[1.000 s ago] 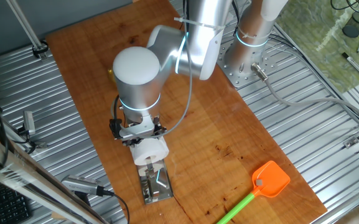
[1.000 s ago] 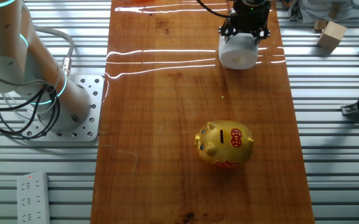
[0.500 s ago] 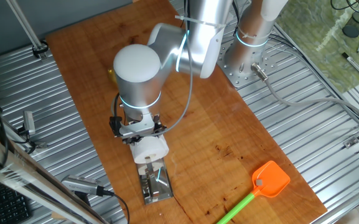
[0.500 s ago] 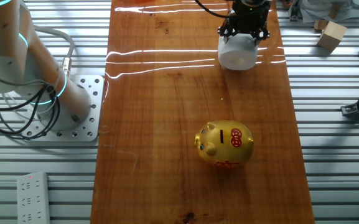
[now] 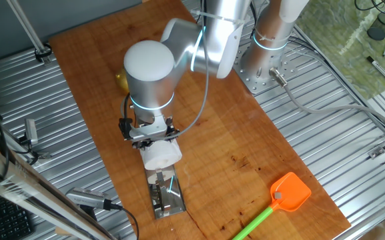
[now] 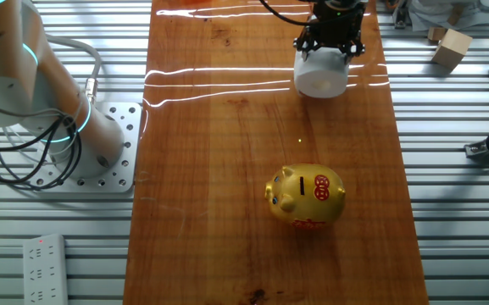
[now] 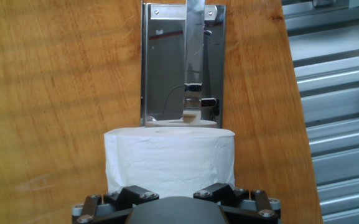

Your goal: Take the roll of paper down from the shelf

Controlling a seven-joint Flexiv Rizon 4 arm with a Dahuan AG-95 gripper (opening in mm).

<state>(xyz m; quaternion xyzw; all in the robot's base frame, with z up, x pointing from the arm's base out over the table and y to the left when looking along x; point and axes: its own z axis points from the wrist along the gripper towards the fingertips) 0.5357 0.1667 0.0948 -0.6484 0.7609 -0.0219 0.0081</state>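
The roll of paper (image 5: 162,154) is white and is held in my gripper (image 5: 157,145), which is shut on it. It also shows in the other fixed view (image 6: 321,76) and fills the lower part of the hand view (image 7: 170,158). The shelf (image 5: 165,195) is a silvery metal holder lying on the wooden tabletop near its front edge. In the hand view the shelf (image 7: 167,68) shows its base plate and a central bar, just beyond the roll. The roll is off the bar's end. My fingertips are hidden by the roll.
A gold piggy bank (image 6: 305,196) stands on the wooden tabletop (image 6: 227,169). An orange toy shovel with a green handle (image 5: 282,200) lies at the table's front corner. The arm's base (image 5: 265,60) is bolted beside the board. Ribbed metal surrounds the board.
My gripper has pulled the roll back along the board, away from the shelf. More of the holder's plate and bar is now uncovered.
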